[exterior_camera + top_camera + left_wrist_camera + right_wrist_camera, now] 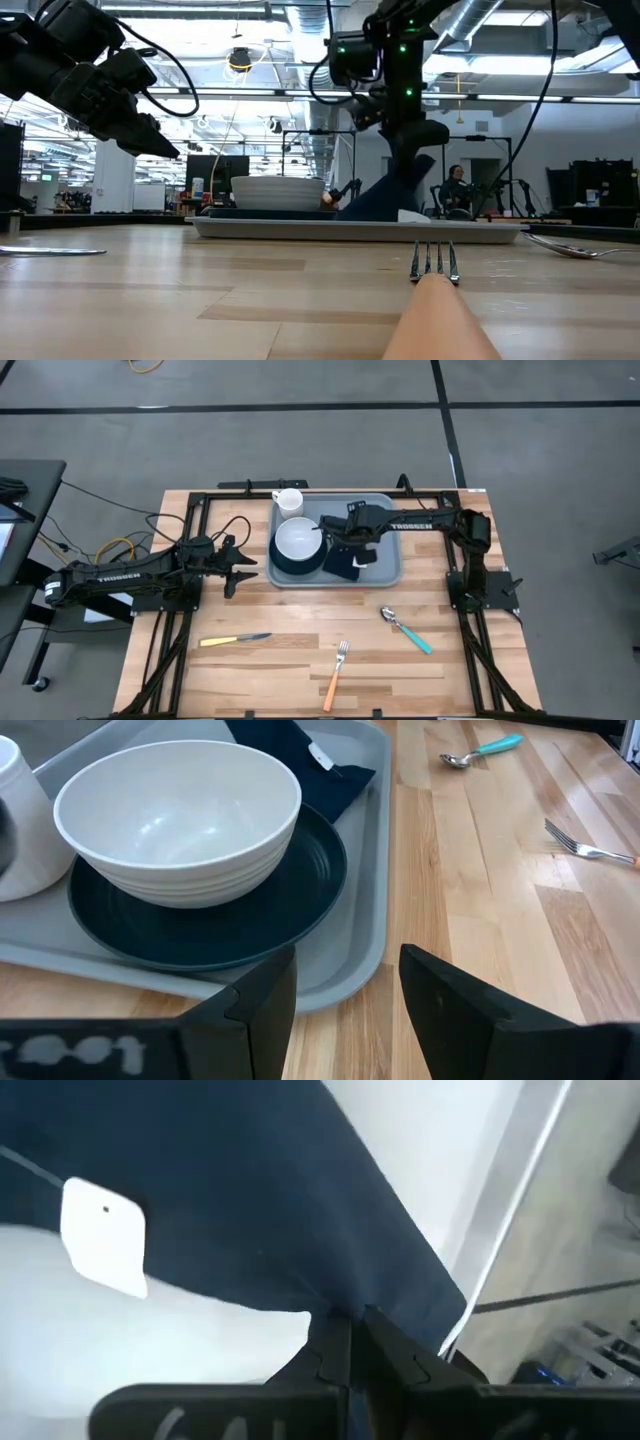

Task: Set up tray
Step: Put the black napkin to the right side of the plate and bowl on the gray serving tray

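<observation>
The light blue-grey tray (388,565) lies at the table's far middle. It carries a white mug (288,501), a white bowl (297,540) sitting in a dark round plate (290,568), and a dark navy napkin (343,567) with a white tag (103,1235). My right gripper (352,546) is over the tray, shut on the napkin. My left gripper (240,566) hovers open just left of the tray, above the table; in its wrist view the left gripper (345,990) faces the tray's rim (350,982). My right gripper (350,1330) pinches a gathered ridge of the napkin's cloth (340,1302) between its two fingers, coming from above and pointing down. One layer or several, I cannot tell. The napkin (385,195) slants down from the fingers, and its lower part (358,208) rests on the tray.
On the near half of the table lie a yellow-handled knife (234,641), an orange-handled fork (335,678) and a teal-handled spoon (405,628). Black frame rails (175,610) run along the table's left, right and far sides. Bare wood lies between the tray and the cutlery.
</observation>
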`<state>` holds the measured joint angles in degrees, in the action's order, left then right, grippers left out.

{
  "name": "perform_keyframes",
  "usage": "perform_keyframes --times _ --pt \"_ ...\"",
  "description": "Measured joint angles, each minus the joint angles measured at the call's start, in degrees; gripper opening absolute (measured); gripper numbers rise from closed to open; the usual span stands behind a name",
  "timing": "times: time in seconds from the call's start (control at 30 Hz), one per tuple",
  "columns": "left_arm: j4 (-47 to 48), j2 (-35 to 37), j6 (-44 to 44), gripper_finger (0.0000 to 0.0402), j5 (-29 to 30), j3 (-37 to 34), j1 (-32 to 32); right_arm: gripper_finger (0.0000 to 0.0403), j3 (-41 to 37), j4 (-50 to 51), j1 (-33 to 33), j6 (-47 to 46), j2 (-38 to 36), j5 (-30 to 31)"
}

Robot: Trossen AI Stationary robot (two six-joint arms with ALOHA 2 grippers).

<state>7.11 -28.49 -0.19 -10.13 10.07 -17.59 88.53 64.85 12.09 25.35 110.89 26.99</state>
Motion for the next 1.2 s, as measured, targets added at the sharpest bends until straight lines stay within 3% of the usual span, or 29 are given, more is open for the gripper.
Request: perform_keyframes --times 0.6,0.9,1.07,1.2 --pt "-2.38 0.0 0.07 0.0167 0.57 0.0 -0.01 0.0001 0.02 4.71 2.3 14.07 0.0 3.21" --pt "-5.43 0.02 0.5 0.0167 3.96 0.02 -0.01 0.0001 0.02 8.65 2.53 15.58 0.0 7.89" --pt "-5.29 0.02 0.68 0.0167 5.53 0.02 -0.01 0.0001 -0.59 12.2 0.97 13.92 -0.07 7.06" --pt "-5.11 0.02 0.68 0.0167 5.53 0.02 -0.01 0.0 -3.09 15.08 -0.21 9.36 -1.53 3.06"
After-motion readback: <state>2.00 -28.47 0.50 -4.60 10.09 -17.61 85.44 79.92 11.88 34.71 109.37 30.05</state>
